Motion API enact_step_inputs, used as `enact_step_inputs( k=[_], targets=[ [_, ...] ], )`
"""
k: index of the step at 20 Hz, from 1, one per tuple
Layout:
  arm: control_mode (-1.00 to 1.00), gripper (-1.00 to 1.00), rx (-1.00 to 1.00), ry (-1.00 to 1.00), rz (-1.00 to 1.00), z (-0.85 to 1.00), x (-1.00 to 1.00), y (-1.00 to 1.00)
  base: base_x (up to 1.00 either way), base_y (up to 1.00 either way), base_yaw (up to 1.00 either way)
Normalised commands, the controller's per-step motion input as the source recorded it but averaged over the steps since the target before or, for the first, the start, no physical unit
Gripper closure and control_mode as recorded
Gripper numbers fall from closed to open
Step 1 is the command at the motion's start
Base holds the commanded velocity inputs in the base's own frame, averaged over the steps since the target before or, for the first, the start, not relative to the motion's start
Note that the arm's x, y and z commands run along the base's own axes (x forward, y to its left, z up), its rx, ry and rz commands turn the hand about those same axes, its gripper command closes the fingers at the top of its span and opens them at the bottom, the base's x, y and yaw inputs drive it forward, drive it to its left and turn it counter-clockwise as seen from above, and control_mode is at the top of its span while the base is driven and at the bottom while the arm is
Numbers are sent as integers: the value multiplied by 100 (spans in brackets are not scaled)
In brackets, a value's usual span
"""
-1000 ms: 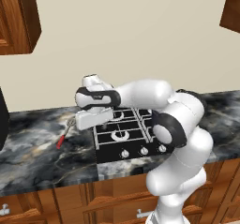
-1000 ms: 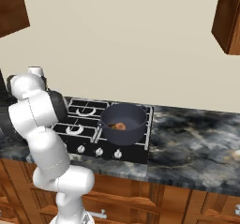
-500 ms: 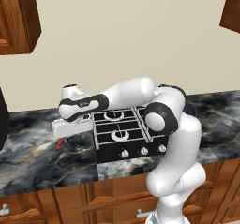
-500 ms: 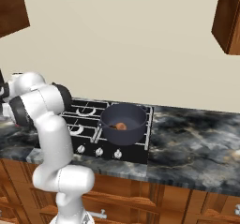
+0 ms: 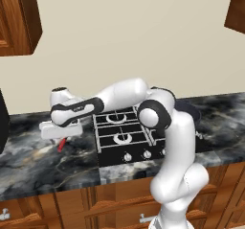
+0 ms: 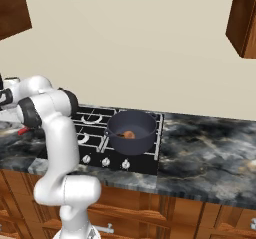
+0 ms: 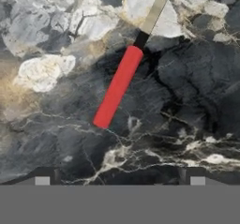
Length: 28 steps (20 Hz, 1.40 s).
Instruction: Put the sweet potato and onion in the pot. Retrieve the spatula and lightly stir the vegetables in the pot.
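The dark marbled table (image 5: 28, 151) is seen running left and right of the black stove (image 5: 122, 137), and on the stove's right side the pot (image 6: 132, 130) is set, with an orange-brown lump seen inside it; whether both vegetables are in there cannot be told. The white arm is stretched out to the robot's left, low over the table beside the stove, and the gripper (image 7: 117, 183) is held pointing down at the stone, its jaws spread wide and empty, with the two light grey tips and a wide grey band of the gripper seen at the bottom of the hand view. The spatula (image 7: 119, 85) is found lying flat on the table just left of the stove, well apart from the pot. In the hand view its red handle sits ahead of the jaws and roughly centred between them, not yet between the tips, and its long axis is slanted from lower left to upper right, with the metal shaft running off the far edge. For a grip across the handle, a turn of the wrist and a short advance downward would probably be needed. Open stone is seen all round the handle, so nothing is judged to crowd the approach.
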Motion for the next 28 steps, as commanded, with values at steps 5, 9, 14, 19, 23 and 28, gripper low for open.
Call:
enact_step_inputs(
  k=[5,9,14,19,23,28],
  targets=[
    [-100,-100,0,0,-1,-12,56,-3,0,0,0],
    [-100,-100,0,0,0,-12,48,0,0,0,0],
    [-100,-100,0,0,0,-6,0,0,0,0,0],
    [-100,-100,0,0,0,-11,0,0,0,0,0],
    [-100,-100,0,-1,0,-21,0,0,0,0,0],
    [-100,-100,0,0,0,-6,-1,0,0,0,0]
  ],
)
